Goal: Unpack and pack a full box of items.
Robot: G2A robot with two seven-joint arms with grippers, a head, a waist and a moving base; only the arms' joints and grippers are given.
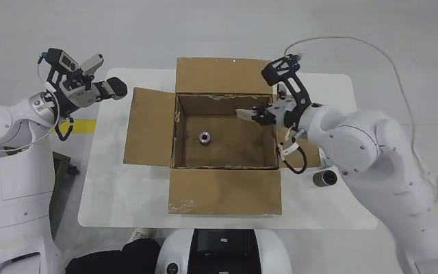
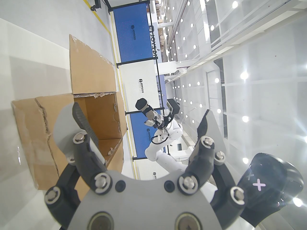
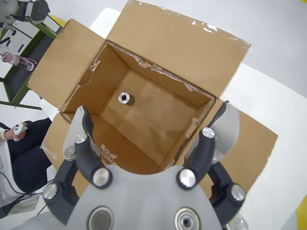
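The right hand (image 3: 154, 108) hangs over the right rim of an open cardboard box (image 3: 177, 48), its fingers (image 3: 82, 120) spread wide apart with nothing between them. The box's flaps fold outward over the white counter (image 3: 271, 101). Near the middle of the frame, a small metal cylinder (image 3: 124, 97) stands on the box floor, apart from the walls.

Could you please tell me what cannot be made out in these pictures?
- Top view: the floor corner of the box below the right end effector, which covers it.
- Top view: the cylinder beside the box, partly covered by the right arm.
- Right wrist view: the cylinder in the box, too small to judge its hole's depth.
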